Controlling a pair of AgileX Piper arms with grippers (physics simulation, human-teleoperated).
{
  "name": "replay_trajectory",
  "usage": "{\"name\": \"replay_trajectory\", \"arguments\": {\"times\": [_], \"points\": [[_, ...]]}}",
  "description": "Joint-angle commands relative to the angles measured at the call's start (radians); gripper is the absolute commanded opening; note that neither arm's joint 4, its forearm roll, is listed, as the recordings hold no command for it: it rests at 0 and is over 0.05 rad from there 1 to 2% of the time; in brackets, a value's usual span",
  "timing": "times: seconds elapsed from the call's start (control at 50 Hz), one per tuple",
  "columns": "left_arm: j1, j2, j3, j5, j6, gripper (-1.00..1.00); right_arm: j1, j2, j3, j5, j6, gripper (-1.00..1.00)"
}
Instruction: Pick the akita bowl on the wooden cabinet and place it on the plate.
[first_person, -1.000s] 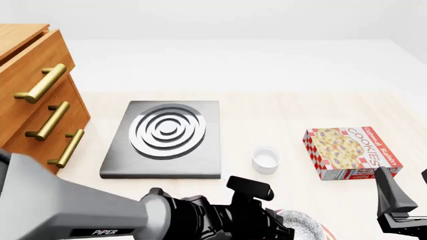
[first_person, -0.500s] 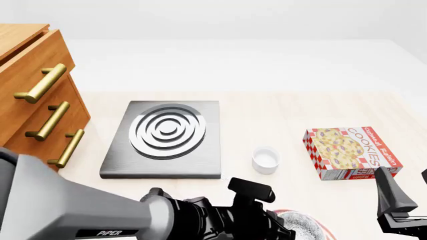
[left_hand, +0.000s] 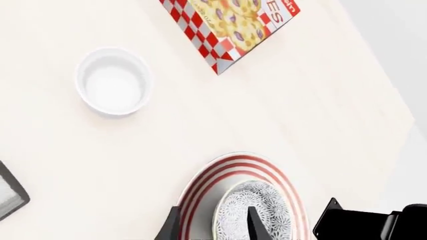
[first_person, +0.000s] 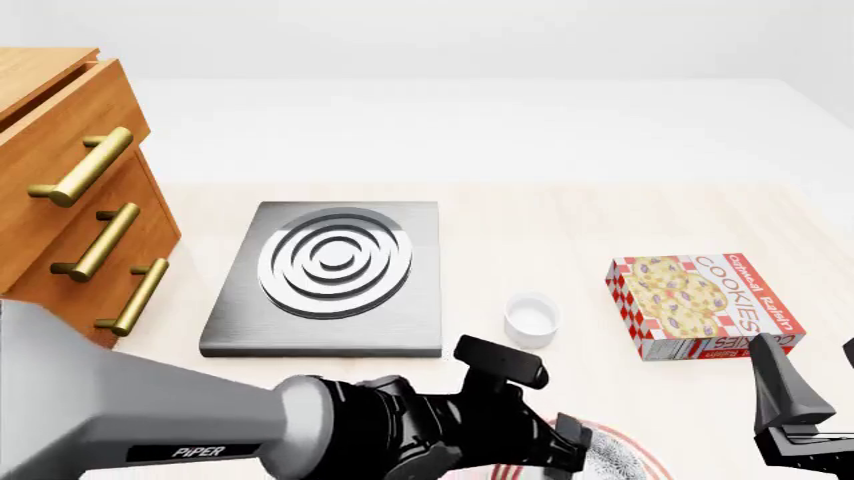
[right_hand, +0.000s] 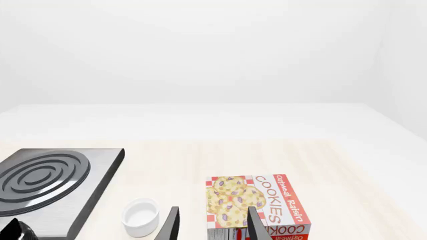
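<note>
The akita bowl (left_hand: 277, 215), white with dark speckles, sits inside the plate (left_hand: 220, 172), which has red rings around its rim. My left gripper (left_hand: 212, 231) is open just above them. One finger is over the bowl, the other is outside the plate's edge, and the bowl's rim lies between them. From the front, my left arm hides most of the bowl (first_person: 607, 447) and plate (first_person: 641, 455) at the near edge. The wooden cabinet (first_person: 54, 170) stands at the far left with nothing showing on it. My right gripper (right_hand: 212, 227) is open and holds nothing, near the front right.
A grey square stove (first_person: 330, 270) with silver rings lies beside the cabinet. A small white cup (first_person: 531, 320) stands just beyond the plate. A cookie box (first_person: 701, 305) lies flat at the right, in front of my right gripper (first_person: 787, 425).
My left arm has shifted a little and now covers less of the bowl and plate. The right arm has not moved.
</note>
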Motion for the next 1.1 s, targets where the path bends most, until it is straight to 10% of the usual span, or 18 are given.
{"name": "replay_trajectory", "arguments": {"times": [0.02, 1.1], "points": [[0.034, -0.066, 0.025, 0.022, 0.047, 1.0, 0.0, 0.0, 0.0, 0.0, 0.0, 1.0], [0.191, -0.423, 0.085, 0.155, 0.182, 1.0, -0.001, -0.034, -0.027, 0.061, 0.0, 1.0]]}}
